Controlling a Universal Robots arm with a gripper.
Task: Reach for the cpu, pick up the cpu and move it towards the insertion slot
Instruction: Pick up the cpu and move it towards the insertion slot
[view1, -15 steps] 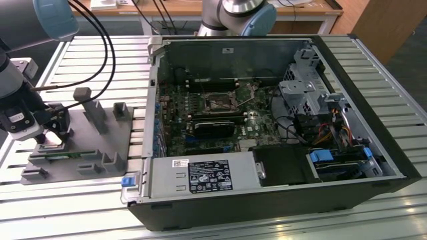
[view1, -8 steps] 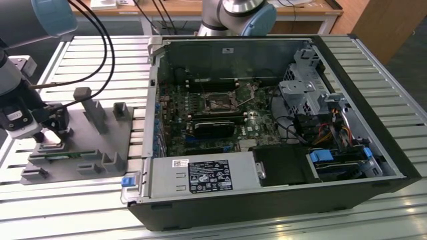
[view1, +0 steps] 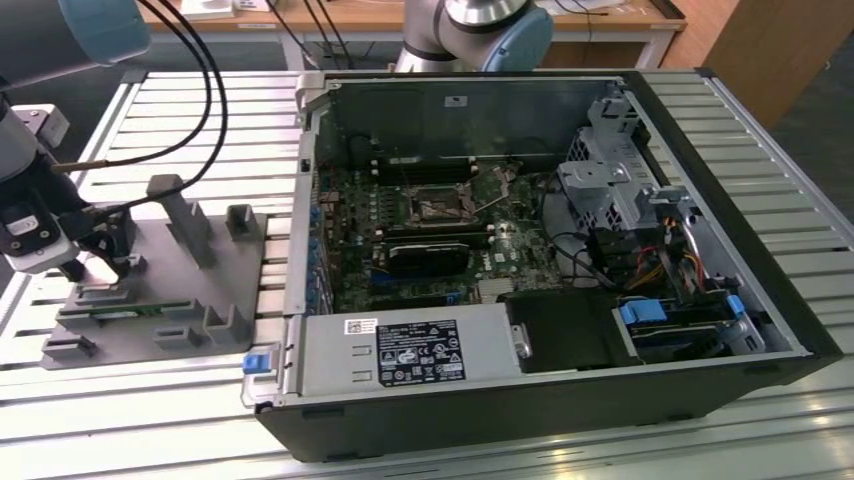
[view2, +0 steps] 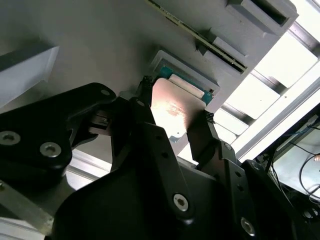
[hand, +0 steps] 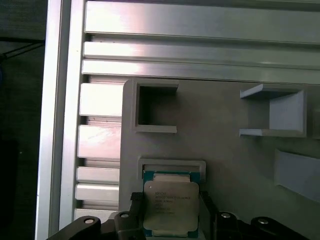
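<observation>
Over grey fixture (hand: 225, 165), end effector (hand: 170, 200) is gripping cpu (hand: 171, 209) by opposite edges; thin hold possibly risking slip, tilt.

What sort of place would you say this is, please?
Probably a robotics lab or assembly test bench: an open computer case sits on a slatted aluminium table, beside a grey fixture plate where the gripper is at the cpu.

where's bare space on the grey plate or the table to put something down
Free: the grey plastic fixture plate between its square pocket and open bracket; the slatted aluminium table at the exterior view's lower left. Crowded: around the silver square cpu, where the gripper sits.
</observation>
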